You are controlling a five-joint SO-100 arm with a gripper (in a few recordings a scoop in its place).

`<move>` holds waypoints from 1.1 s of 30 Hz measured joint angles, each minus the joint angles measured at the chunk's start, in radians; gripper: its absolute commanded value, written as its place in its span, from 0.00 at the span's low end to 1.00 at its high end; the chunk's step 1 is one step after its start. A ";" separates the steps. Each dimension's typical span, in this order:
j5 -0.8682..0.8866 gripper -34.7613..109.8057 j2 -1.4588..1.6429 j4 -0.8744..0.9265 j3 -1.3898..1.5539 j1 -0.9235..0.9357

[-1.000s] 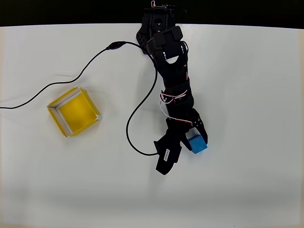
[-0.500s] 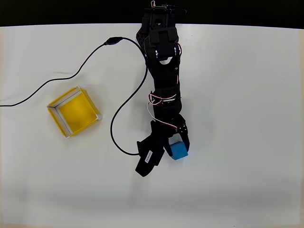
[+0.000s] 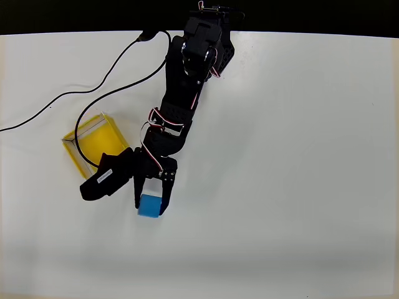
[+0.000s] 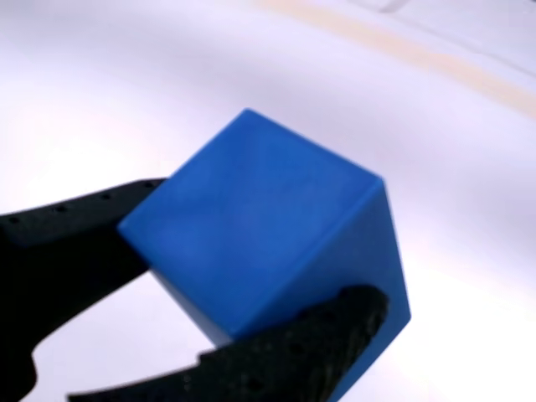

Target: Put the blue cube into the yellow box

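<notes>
Jaws: the gripper (image 3: 149, 198) is clamped on the blue cube (image 3: 149, 205), one black finger (image 4: 75, 243) on each side.
Blue cube: held just beside the yellow box (image 3: 93, 145), outside its lower right corner in the overhead view.
Yellow box: on the white table (image 3: 299, 156), partly covered by the arm.

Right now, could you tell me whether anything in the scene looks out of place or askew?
Nothing looks damaged or spilled. The gripper holds the blue cube cornerwise, tilted in the wrist view, and the yellow box sits rotated relative to the table edges, partly under the arm and a cable.
</notes>
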 measured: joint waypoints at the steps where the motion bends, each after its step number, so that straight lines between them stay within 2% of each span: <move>1: 0.008 0.32 0.018 0.015 0.000 0.037; 7: 0.029 0.32 0.077 0.038 0.000 0.233; 15: 0.029 0.32 0.126 0.078 -0.008 0.359; 33: 0.040 0.32 0.014 0.107 0.057 0.416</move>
